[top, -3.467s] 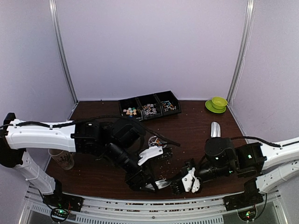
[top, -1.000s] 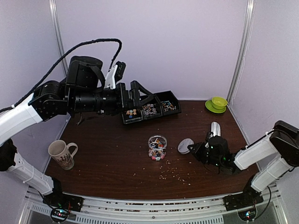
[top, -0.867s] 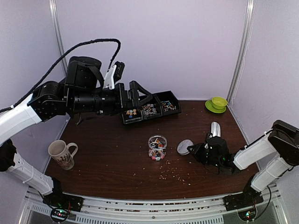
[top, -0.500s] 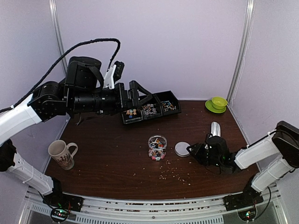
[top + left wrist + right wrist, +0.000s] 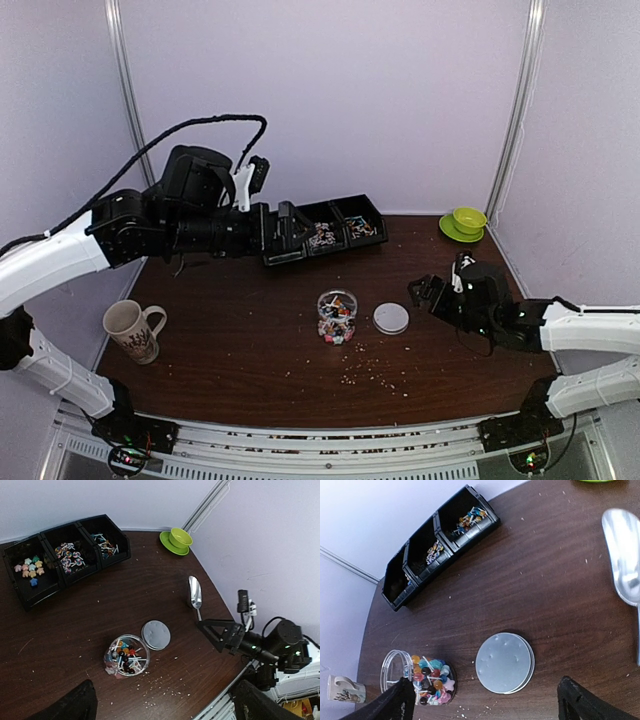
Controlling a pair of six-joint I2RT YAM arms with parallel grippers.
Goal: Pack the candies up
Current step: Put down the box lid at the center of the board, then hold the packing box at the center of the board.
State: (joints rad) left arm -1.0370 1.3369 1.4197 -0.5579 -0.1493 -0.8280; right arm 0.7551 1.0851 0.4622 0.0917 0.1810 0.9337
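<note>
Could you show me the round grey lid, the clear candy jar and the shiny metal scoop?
Round grey lid (image 5: 504, 663): right wrist view, centre of its top.
Clear jar of candies (image 5: 392, 672): right wrist view, bare clear wall on its left side.
Shiny metal scoop (image 5: 194, 592): left wrist view, its bowl.

Colourful candies and white sticks heaped in the open jar, more in the tray

Grey lid flat beside the open jar of candies, right claw spread wide.
</note>
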